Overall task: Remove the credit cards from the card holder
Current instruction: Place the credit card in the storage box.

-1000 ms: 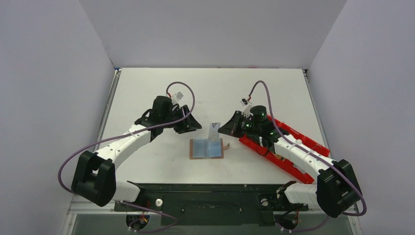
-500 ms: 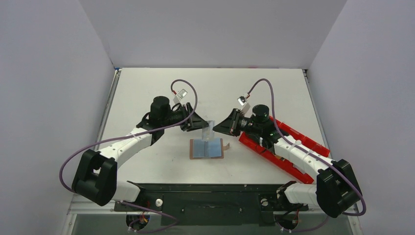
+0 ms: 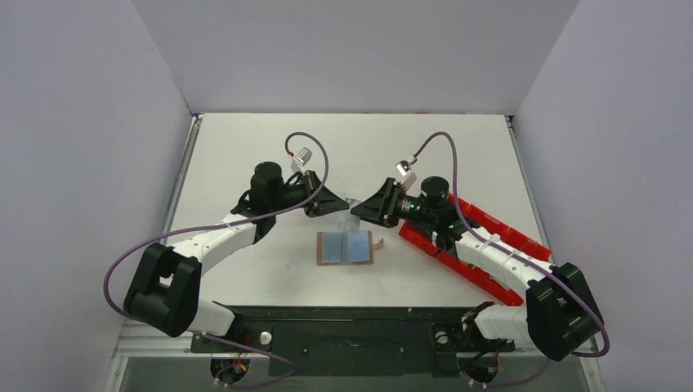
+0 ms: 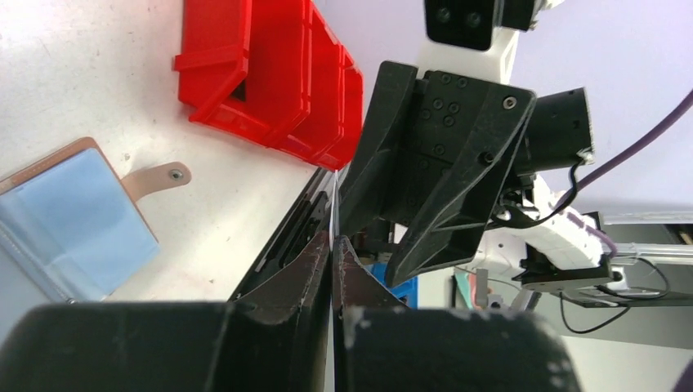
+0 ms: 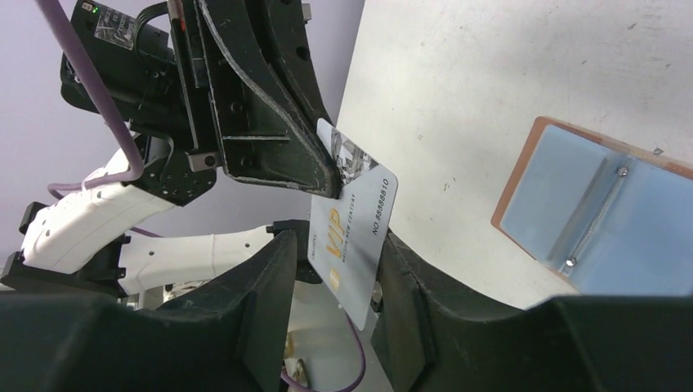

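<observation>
Where the two arms meet above the middle of the table, the left gripper point(image 3: 342, 204) is seen clenched on a credit card point(image 5: 359, 208). Its fingers are pressed together on the card's upper corner. In the left wrist view the card is seen edge-on, as a thin line running out from between the closed fingertips. The right gripper point(image 5: 337, 241) is released: its fingers are spread to either side of the card's lower part, and a gap is shown on one side. Whether the other finger is touched by the card's edge cannot be told. The card is pale, printed with "VIP" in yellowish letters and a row of digits, and is held tilted in the air above the table.

Below the card, nearer the arm bases, the card holder point(image 3: 346, 247) is laid open flat on the table point(image 3: 245, 147). Its light blue inner panels are turned up and framed by a brown edge. Its brown strap tab point(image 3: 378, 242) is stretched out on the side toward the right arm. The holder is touched by neither gripper. A long red tray point(image 3: 490, 222) is set at a slant to the right of the holder, partly covered by the right arm and apart from the strap tab.
</observation>
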`<state>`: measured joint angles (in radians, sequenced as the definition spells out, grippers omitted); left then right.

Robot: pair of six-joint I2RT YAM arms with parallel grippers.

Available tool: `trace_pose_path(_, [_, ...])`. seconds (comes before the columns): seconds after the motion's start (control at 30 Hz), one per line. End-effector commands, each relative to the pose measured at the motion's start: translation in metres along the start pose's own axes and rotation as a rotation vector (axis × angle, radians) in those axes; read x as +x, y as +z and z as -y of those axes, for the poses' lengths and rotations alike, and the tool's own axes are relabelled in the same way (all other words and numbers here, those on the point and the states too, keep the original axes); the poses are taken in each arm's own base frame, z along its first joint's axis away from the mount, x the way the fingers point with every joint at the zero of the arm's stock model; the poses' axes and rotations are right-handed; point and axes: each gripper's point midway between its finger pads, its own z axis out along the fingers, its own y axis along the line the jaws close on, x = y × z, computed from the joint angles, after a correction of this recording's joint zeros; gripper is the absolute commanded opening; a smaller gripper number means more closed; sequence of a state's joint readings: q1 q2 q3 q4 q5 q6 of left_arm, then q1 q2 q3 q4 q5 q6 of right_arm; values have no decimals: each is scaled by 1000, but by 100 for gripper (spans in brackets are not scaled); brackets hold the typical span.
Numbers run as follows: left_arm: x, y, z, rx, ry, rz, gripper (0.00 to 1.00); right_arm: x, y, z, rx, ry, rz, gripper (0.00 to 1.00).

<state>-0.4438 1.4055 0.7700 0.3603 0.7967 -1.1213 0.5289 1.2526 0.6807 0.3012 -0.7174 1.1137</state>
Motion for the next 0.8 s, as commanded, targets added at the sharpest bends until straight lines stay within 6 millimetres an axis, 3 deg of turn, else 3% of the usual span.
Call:
trace_pose_path(0.0, [-12,1,25,114,22,40,0,-4,6,-20,-89,-25,30,37])
trace_pose_path(0.2, [-16,3,30,142,1,55,0,-2,8,-21,-96,-12,34,22])
trace_pose_path(0.27, [-15,3,29,141,0,51,0,-3,7,-22,-97,-11,39,15])
trace_pose_path(0.3, [-15,3,29,141,2,47,0,-3,6,-22,-93,-10,43,4])
trace_pose_path(0.33, [-14,3,28,140,2,46,0,-4,6,-21,-91,-11,46,1])
trace_pose_path(0.37, [-14,3,26,136,3,46,3,-4,6,-20,-82,-12,47,0])
trace_pose_path(0.4, [-13,3,24,125,-3,45,17,-4,6,-20,-77,-16,50,0])
trace_pose_path(0.47, [-12,2,17,89,3,51,29,-6,3,-16,-42,-28,60,0])
trace_pose_path(0.6, [-15,-2,1,-50,39,81,35,-10,-8,3,99,-71,96,0])
trace_pose_path(0.63, [-15,-5,-13,-128,43,87,36,-13,-14,9,143,-79,118,0])
trace_pose_path(0.67, [-20,-8,-7,-145,70,104,37,-15,-17,12,163,-82,129,0])
trace_pose_path(0.7, [-18,-13,-25,-245,71,109,38,-18,-24,18,205,-85,151,0])
trace_pose_path(0.73, [-24,-17,-21,-270,92,124,40,-19,-28,23,234,-86,162,0])
trace_pose_path(0.77, [-22,-23,-34,-344,100,120,40,-21,-38,32,298,-94,186,0])
